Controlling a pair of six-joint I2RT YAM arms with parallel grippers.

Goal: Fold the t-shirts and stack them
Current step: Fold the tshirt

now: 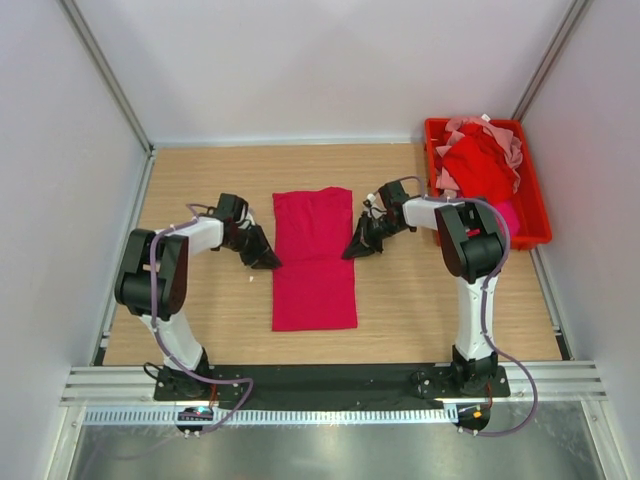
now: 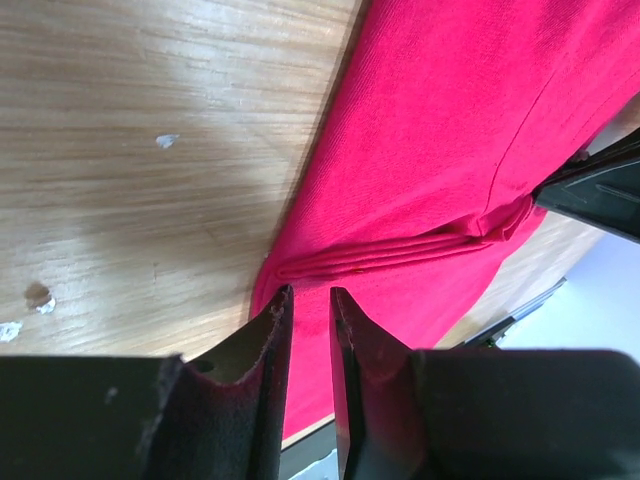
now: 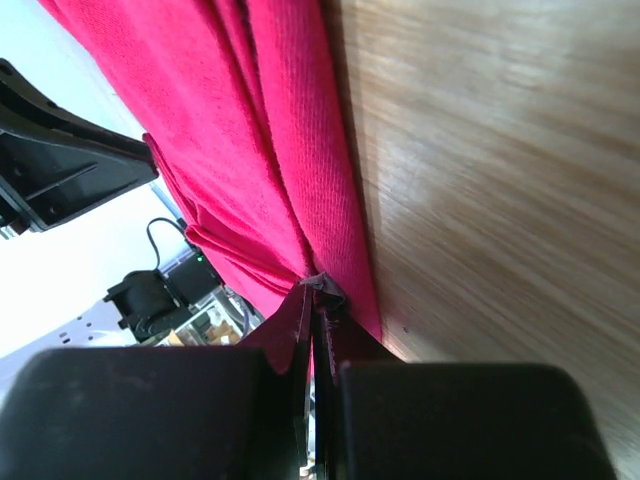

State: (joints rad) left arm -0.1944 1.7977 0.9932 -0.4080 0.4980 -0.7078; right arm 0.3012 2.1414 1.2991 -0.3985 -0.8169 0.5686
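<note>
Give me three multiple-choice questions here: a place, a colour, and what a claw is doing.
1. Where does the rigid red plastic bin stand? A) wooden table, far right corner B) between the arms C) near left edge
2. What colour is the long folded cloth t-shirt on that table? A) pale pink B) crimson-magenta C) white
3. The right gripper is: A) open above the bin B) shut on the t-shirt's edge C) out of sight
Answers: 1A, per the top view; 2B, in every view; 3B, it pinches cloth in its wrist view.
</note>
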